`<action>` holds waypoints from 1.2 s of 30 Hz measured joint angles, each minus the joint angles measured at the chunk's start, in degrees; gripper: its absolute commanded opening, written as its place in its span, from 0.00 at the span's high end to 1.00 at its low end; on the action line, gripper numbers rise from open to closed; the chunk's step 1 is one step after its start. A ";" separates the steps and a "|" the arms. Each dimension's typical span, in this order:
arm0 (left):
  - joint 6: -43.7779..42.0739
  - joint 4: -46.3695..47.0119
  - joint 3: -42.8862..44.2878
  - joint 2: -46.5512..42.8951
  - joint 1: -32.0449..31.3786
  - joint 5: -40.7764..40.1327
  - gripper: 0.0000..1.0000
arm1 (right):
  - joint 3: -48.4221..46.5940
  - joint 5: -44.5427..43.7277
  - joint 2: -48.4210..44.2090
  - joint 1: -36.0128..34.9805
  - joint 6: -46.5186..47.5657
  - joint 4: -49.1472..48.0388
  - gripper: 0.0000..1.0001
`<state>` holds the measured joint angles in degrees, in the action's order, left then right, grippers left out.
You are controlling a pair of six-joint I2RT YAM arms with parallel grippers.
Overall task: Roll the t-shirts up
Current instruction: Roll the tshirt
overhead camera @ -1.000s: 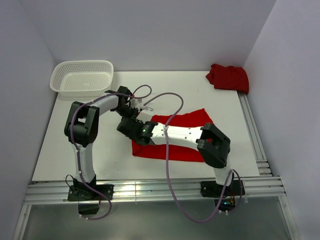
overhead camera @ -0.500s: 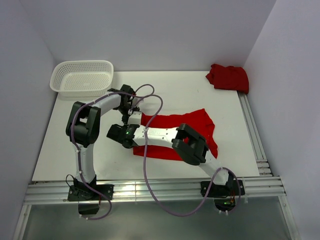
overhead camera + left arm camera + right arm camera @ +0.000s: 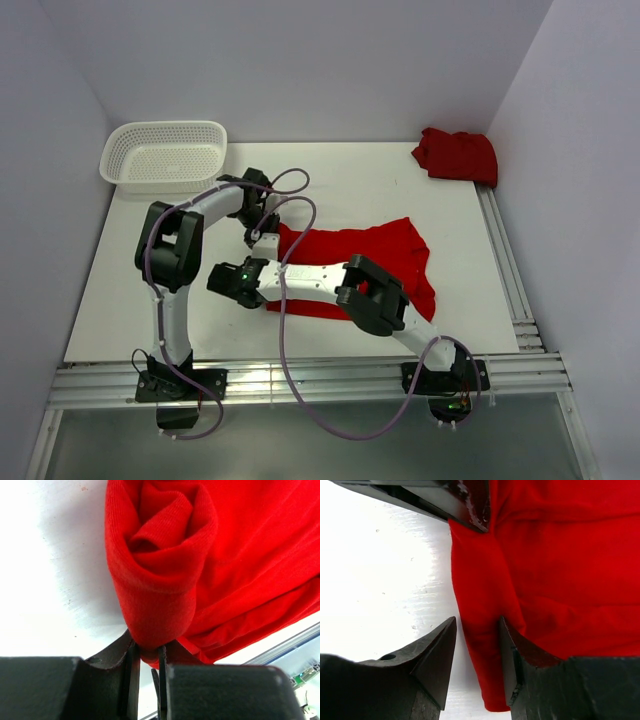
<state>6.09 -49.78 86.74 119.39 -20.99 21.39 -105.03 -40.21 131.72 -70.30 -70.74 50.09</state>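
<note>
L gripper (image 3: 146,652) is clamped on the rolled corner of the spread t-shirt (image 3: 385,250). The roll bulges just ahead of its tips, w/ cloth running off to the right in its wrist view and bare table (image 3: 350,180) to the left. R gripper (image 3: 477,622) is just beside it, jaws apart & straddling the shirt's folded side edge. Cloth meets the inner face of one finger, a sliver of white shows by the other, so no firm pinch seen. Both tools crowd the same corner, and the R arm (image 3: 330,280) lies across the shirt's near hem. There is open table on the side of the tools away from the cloth, w/ the basket (image 3: 165,183) out beyond the L gripper. 2nd t-shirt (image 3: 457,155) is bunched at the far corner, well apart from both.
</note>
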 measured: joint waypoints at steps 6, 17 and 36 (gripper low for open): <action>0.00 -1.33 1.31 0.81 0.00 0.11 0.91 | 1.07 -0.07 -0.22 -0.02 -1.18 0.42 0.77; -0.24 -3.80 5.68 3.37 0.87 3.43 0.49 | 25.55 4.76 -13.99 1.40 -3.34 -24.50 1.00; -7.13 1.11 -1.92 -1.79 11.02 18.99 0.43 | 64.15 30.99 -21.79 10.75 -16.68 -90.03 1.00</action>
<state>-1.04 -48.66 84.82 117.60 -9.98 40.38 -40.88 -9.21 109.93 -59.55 -87.42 -39.94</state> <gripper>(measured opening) 0.578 0.037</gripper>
